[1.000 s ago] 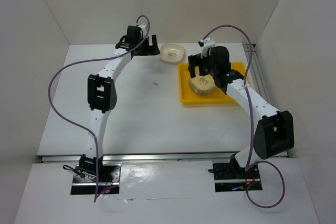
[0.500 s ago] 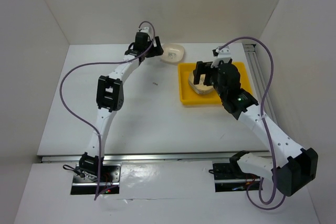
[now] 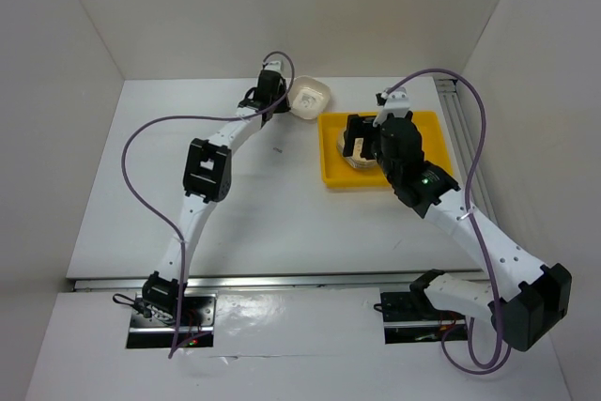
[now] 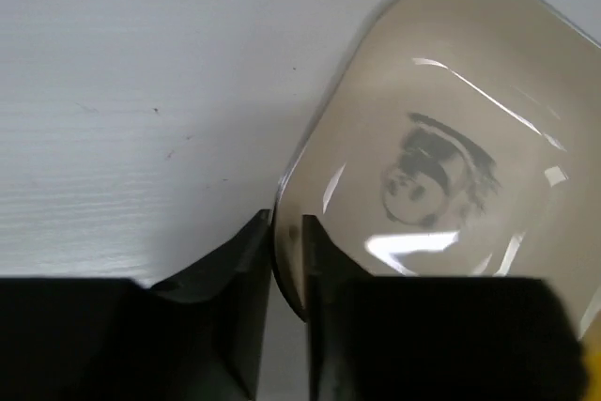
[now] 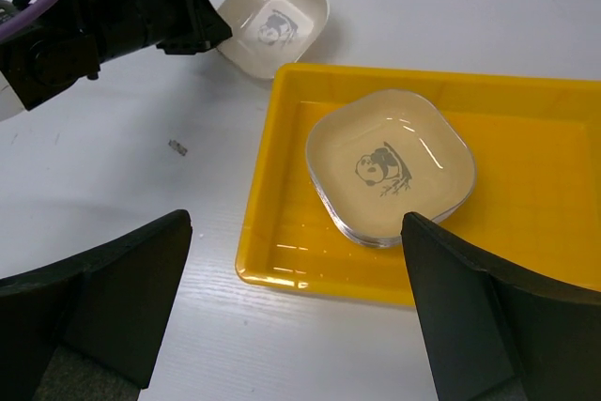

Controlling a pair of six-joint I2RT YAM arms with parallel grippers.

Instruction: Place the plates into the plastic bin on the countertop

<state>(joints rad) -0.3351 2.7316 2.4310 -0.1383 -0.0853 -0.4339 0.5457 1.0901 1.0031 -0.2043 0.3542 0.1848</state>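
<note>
A cream plate lies on the white countertop, just left of the yellow plastic bin. My left gripper is shut on that plate's near-left rim, one finger inside and one outside. In the bin lies a stack of plates, a yellowish one with a panda mark on top. My right gripper hangs open above the bin, over the stack, holding nothing.
A small dark speck lies on the countertop left of the bin. White walls enclose the surface at the back and both sides. A metal rail runs along the right edge beyond the bin.
My left gripper has reached right to the cream plate and closed on its rim. The right arm has risen off the stack in the bin, still open.
</note>
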